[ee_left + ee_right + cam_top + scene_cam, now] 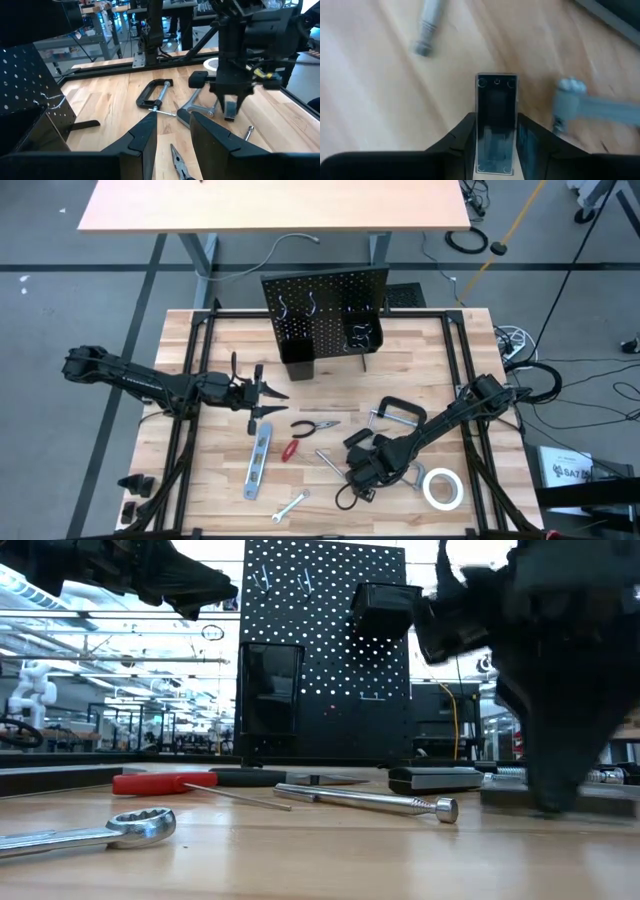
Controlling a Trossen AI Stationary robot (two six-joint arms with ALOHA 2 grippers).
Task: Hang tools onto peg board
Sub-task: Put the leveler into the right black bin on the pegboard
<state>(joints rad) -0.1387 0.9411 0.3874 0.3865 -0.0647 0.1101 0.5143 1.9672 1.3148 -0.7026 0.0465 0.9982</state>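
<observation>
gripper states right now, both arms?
Left gripper: open, empty, above the table near the pliers.
Right gripper: shut on a small dark block, low over the table.

Overhead straight down, table-level facing peg board (322, 650), 2 close wrist views

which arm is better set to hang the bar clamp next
Right. The right gripper is already down near the bar clamp with its fingers around a small dark block, while the left gripper hovers open above the level.
</observation>
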